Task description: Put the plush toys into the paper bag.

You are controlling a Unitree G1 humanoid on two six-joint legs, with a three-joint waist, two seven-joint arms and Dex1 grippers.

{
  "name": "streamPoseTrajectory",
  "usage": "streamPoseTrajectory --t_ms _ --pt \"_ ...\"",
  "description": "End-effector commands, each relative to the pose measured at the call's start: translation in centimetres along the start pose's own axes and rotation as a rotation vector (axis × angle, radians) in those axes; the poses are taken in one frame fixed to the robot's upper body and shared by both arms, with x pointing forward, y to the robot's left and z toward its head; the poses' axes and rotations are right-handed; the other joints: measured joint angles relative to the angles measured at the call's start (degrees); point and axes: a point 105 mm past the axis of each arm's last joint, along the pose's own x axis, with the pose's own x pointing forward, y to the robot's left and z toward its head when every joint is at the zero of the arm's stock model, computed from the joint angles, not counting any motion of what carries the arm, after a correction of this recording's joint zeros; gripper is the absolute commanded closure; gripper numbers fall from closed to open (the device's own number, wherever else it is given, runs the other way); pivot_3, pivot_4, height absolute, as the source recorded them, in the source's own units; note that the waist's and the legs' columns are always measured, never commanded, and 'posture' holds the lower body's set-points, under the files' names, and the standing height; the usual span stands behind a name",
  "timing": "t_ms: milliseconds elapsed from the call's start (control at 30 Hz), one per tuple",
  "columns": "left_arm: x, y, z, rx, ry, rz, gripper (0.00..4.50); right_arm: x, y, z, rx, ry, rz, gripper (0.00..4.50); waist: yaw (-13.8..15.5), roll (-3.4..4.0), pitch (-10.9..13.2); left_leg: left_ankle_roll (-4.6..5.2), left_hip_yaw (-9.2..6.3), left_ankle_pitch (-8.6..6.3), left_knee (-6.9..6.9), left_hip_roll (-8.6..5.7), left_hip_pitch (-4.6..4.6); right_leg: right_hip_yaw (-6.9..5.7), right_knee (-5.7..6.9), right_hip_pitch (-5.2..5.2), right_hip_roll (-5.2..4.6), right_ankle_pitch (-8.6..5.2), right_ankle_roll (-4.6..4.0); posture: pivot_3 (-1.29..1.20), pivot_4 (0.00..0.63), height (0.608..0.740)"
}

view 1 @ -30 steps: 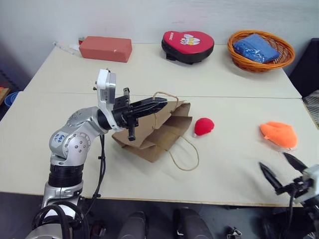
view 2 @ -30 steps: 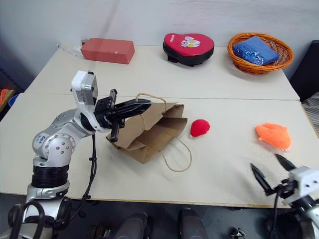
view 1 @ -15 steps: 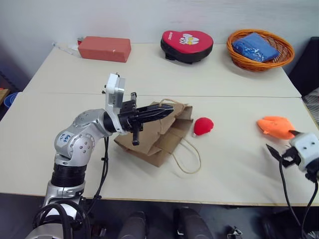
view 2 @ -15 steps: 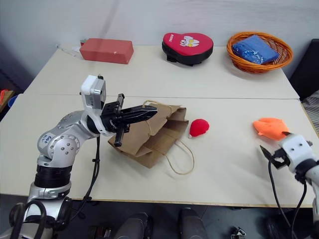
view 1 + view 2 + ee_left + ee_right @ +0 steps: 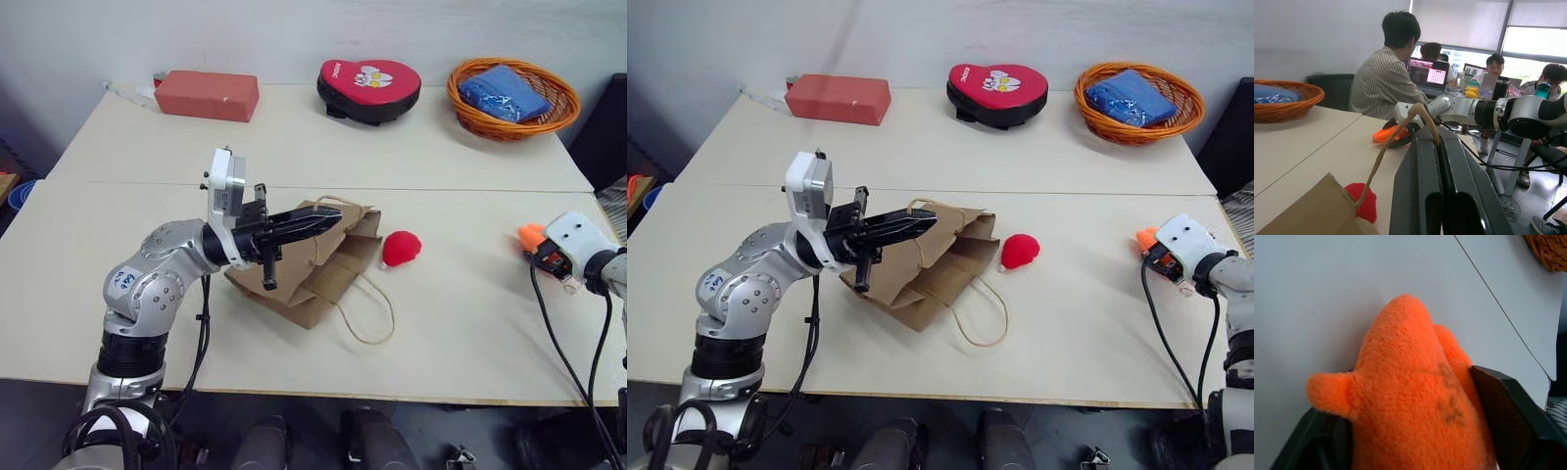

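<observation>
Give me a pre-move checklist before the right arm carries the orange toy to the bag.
1. Fuzzy orange plush toy between right gripper fingers: ok.
2. Right grip fully closed on it: cannot tell.
3. Left gripper pinching the twisted paper handle of the brown kraft paper bag: ok.
4. Bag mouth open wide enough: ok, bag looks open.
5. Small round red plush toy bagged: not ok, it lies on the pale table beside the bag.
</observation>
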Motion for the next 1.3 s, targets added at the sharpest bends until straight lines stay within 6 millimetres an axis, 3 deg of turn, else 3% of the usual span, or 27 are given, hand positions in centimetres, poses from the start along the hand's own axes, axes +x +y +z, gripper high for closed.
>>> streamPoseTrajectory --t_ms 33,67,133,200,233,267,400,533,767,967,1300 --pt "-0.2 -0.1 1.2 0.056 -0.013 0.007 4.50 -1.1 -1.2 -1.0 0.000 0.046 -0.013 2.75 0.1 0.00 0.0 0.00 -0.01 0.00 0.00 0.00 -0.01 -0.01 -0.01 0.00 -0.01 0.00 0.00 0.00 0.150 0.740" --pt "-0.2 -0.1 1.2 0.057 -0.013 0.007 4.50 -1.3 -1.3 -0.3 -0.004 0.002 -0.001 2.80 0.1 0.00 0.0 0.00 -0.01 0.00 0.00 0.00 -0.01 -0.01 -0.01 0.00 -0.01 0.00 0.00 0.00 0.150 0.740" --pt "-0.3 -0.1 1.3 0.058 -0.013 0.005 4.50 -1.8 -0.6 2.3 -0.037 -0.152 0.072 3.42 0.2 0.00 0.0 0.00 -0.02 0.00 0.00 0.00 -0.03 -0.03 -0.02 -0.01 -0.01 0.00 0.00 0.00 0.150 0.740" --pt "-0.4 -0.1 1.4 0.057 -0.014 0.002 4.50 -2.9 1.4 6.0 -0.076 -0.372 0.207 3.96 0.0 0.00 0.0 0.00 -0.04 0.00 -0.04 0.01 -0.05 -0.06 -0.07 -0.01 0.02 0.00 0.00 0.00 0.150 0.740" --pt "-0.5 0.0 1.5 0.053 -0.017 -0.001 4.50 -4.6 3.5 9.0 -0.128 -0.559 0.334 4.15 -0.1 0.01 0.0 0.00 -0.04 0.00 -0.03 0.03 -0.06 -0.07 -0.07 -0.01 0.04 0.00 0.01 0.00 0.150 0.740" --pt "-0.6 0.0 1.6 0.049 -0.021 -0.004 4.50 -5.9 5.0 10.7 -0.170 -0.662 0.413 4.27 -0.4 0.02 0.0 -0.01 -0.02 0.00 -0.06 0.03 -0.06 -0.06 -0.07 -0.02 0.05 0.01 0.01 0.00 0.150 0.740" --pt "-0.8 0.2 1.8 0.035 -0.018 -0.021 4.50 -9.0 9.2 15.3 -0.334 -0.884 0.582 4.31 -0.6 0.12 0.1 -0.10 -0.02 -0.03 -0.04 0.17 -0.01 -0.06 0.00 -0.01 0.16 0.01 0.01 0.00 0.150 0.740" --pt "-0.8 0.3 2.0 0.002 -0.026 -0.043 4.50 -9.2 12.5 18.5 -0.445 -0.987 0.658 4.31 -0.1 0.06 0.1 -0.11 -0.09 -0.03 0.05 0.14 0.00 -0.09 0.01 0.00 0.11 0.01 0.01 0.00 0.150 0.740" --pt "-1.0 0.1 2.0 -0.056 -0.016 -0.072 4.50 -7.7 15.9 21.3 -0.619 -1.090 0.715 4.31 0.2 0.03 0.1 -0.10 -0.18 -0.03 0.03 0.09 -0.12 -0.17 -0.11 -0.10 0.05 0.01 0.01 0.00 0.150 0.740" --pt "-0.8 0.2 2.1 -0.069 -0.015 -0.086 4.50 -7.6 19.5 23.6 -0.695 -1.188 0.822 4.31 -0.2 0.02 0.1 -0.11 -0.21 -0.03 0.02 0.10 -0.12 -0.19 -0.11 -0.12 0.05 0.01 0.01 0.00 0.150 0.740" --pt "-0.7 -0.1 2.3 -0.092 -0.006 -0.127 4.50 -4.7 22.1 27.0 -0.745 -1.185 0.770 4.31 -0.4 0.02 0.1 -0.11 -0.20 -0.03 0.04 0.08 -0.12 -0.19 -0.07 -0.15 0.05 0.01 0.01 0.00 0.150 0.740"
